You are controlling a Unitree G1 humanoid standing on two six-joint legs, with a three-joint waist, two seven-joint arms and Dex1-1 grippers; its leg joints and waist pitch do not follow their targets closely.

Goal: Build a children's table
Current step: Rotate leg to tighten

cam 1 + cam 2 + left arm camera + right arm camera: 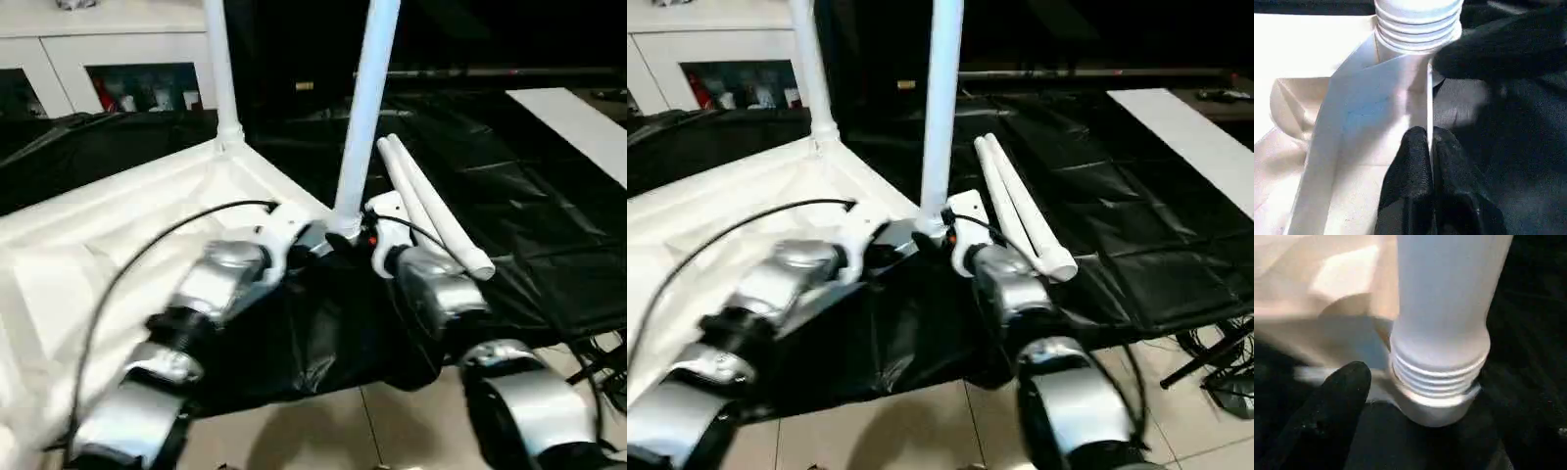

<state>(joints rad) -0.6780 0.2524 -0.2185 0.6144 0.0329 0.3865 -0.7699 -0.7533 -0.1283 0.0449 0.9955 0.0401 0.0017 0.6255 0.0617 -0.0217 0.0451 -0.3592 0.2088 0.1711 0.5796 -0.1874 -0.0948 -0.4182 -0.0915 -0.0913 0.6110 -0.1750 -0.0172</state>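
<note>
The white tabletop lies underside up on the black cloth. Two white legs stand upright in its corner sockets: a far leg and a near leg. The near leg's threaded end sits in its socket. My left gripper is shut on the thin rim of the tabletop just beside that socket. My right gripper is open at the near leg's base, with one finger a small gap from the threads. Two loose legs lie side by side on the cloth to the right.
The black cloth-covered work table stretches right and back. A white panel lies at its far right. A white cabinet stands behind. Tiled floor is in front, with cables and a stand foot at the right.
</note>
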